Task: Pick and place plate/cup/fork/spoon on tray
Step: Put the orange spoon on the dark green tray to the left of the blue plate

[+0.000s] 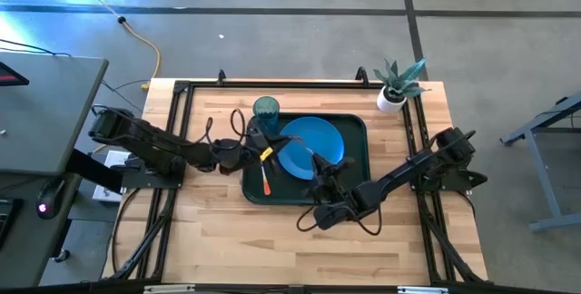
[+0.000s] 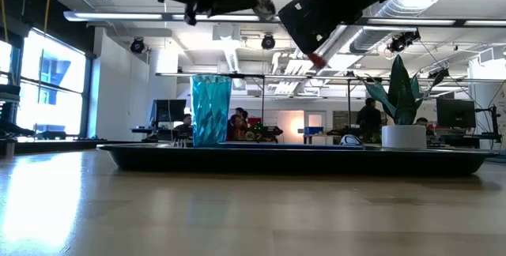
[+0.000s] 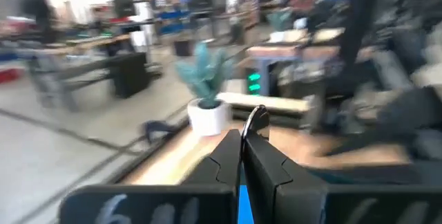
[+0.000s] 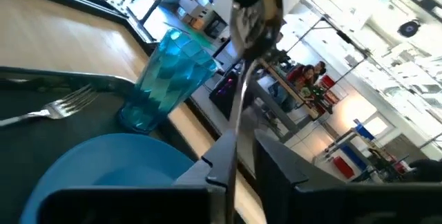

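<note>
The dark tray (image 1: 354, 181) lies mid-table. On it stand the teal cup (image 1: 266, 108) at its far left corner and the blue plate (image 1: 318, 140). The fork (image 1: 266, 182) lies along the tray's left side, and its tines show in the right wrist view (image 4: 65, 104). The spoon (image 4: 257, 16) is in the air above the plate, between my two grippers. My left gripper (image 1: 270, 144) is shut at its bowl end. My right gripper (image 1: 318, 165) is opening around its stem. My left gripper pinches the spoon's bowl end between its two shut fingers; the bowl's rim (image 3: 257, 120) sticks out past the fingertips. It comes from the table's left, above the tray. The spoon is clear of the tray. My right gripper has the spoon's thin stem (image 4: 235, 137) between its two fingers, and the bowl stands out ahead of them. The orange handle end (image 2: 316, 58) pokes out below the gripper. It comes from the near right, slanting toward the cup. The spoon is lifted clear.
A white pot with a green plant (image 1: 395, 90) stands at the table's far right. Black rails (image 1: 413, 140) run along the table's sides and far edge. Bare wood (image 1: 272, 240) lies near the front edge.
</note>
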